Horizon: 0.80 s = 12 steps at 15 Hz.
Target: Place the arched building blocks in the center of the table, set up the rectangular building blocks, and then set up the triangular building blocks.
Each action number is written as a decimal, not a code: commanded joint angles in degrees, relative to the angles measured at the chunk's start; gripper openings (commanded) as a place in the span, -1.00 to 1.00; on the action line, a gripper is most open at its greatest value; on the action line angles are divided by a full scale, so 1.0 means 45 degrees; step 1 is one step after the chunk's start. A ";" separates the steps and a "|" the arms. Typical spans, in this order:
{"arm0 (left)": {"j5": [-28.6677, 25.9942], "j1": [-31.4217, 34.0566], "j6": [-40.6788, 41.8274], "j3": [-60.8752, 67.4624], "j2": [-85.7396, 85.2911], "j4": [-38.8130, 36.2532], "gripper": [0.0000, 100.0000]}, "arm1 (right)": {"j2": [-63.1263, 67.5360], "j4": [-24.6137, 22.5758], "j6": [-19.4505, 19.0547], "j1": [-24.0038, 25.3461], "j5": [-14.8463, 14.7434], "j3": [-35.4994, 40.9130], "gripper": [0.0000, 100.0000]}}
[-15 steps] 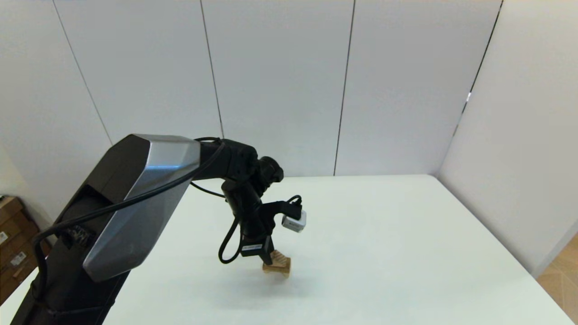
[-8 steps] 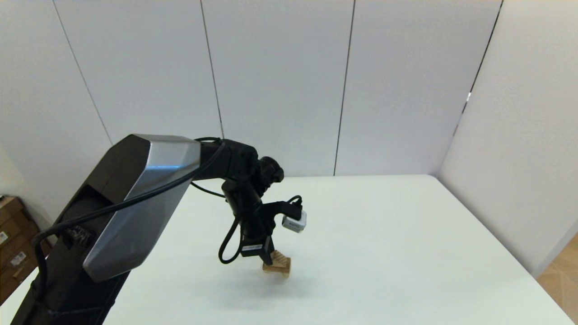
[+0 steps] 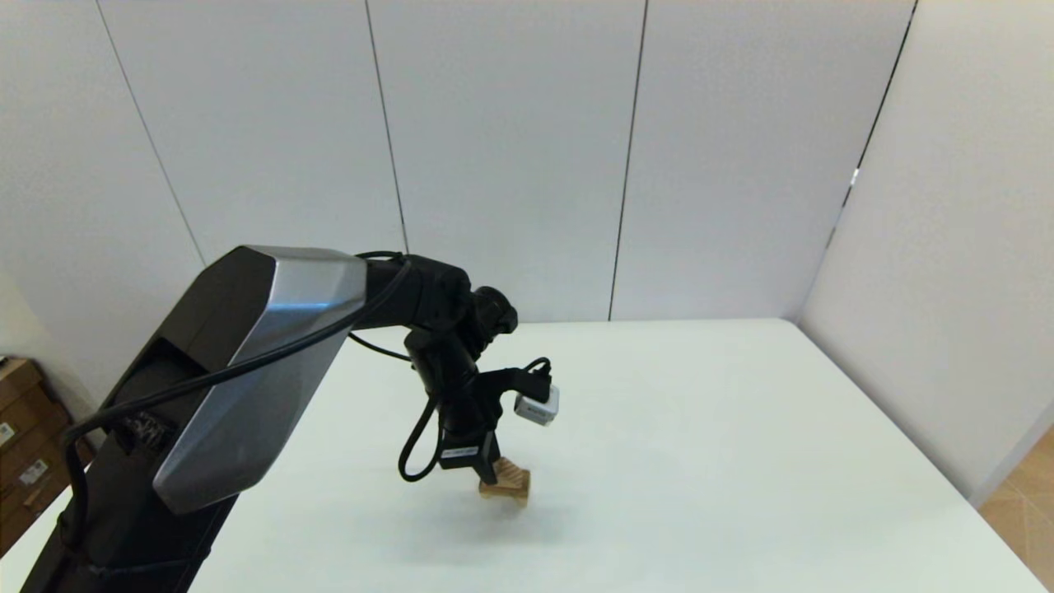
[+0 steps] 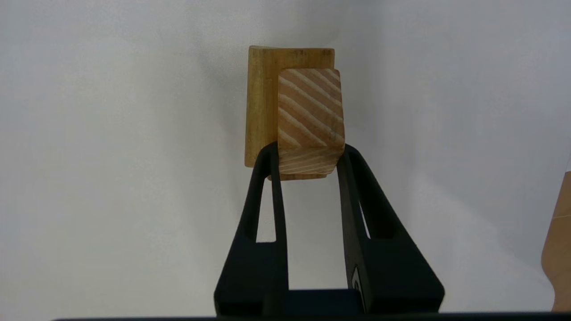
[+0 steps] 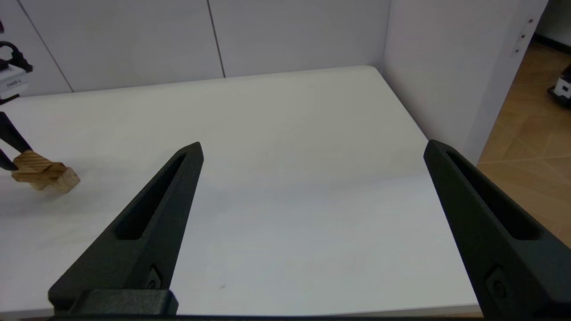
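Observation:
My left gripper [image 3: 492, 471] [image 4: 308, 154] is shut on the triangular building block [image 4: 311, 116], a small light-wood piece with slanted grain lines. It holds the block low over the middle of the white table [image 3: 700, 428]. Directly under it lies a tan block that looks like the rectangular building block [image 4: 258, 102] [image 3: 510, 492]; I cannot tell whether the two touch. The arched building block is hidden; I cannot make it out. In the right wrist view the same small stack [image 5: 42, 174] shows far off. My right gripper [image 5: 312, 145] is open and holds nothing, near the table's front right.
White wall panels [image 3: 510, 148] stand behind the table and along its right side. Cardboard boxes [image 3: 20, 436] sit on the floor at the left. Wood floor [image 5: 526, 133] shows beyond the right wall.

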 commanded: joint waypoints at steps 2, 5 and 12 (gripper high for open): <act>-0.0060 0.0003 0.0040 -0.0001 -0.0022 0.0071 1.00 | -0.0005 -0.0010 0.0003 0.0006 -0.0004 0.0000 1.00; -0.0060 0.0003 -0.0019 -0.0001 -0.0022 0.0032 1.00 | -0.0005 -0.0010 0.0003 0.0006 -0.0004 0.0000 1.00; -0.0080 0.1331 -0.1972 -0.0020 -0.2756 -0.0925 1.00 | -0.0005 -0.0010 0.0003 0.0006 -0.0004 0.0000 1.00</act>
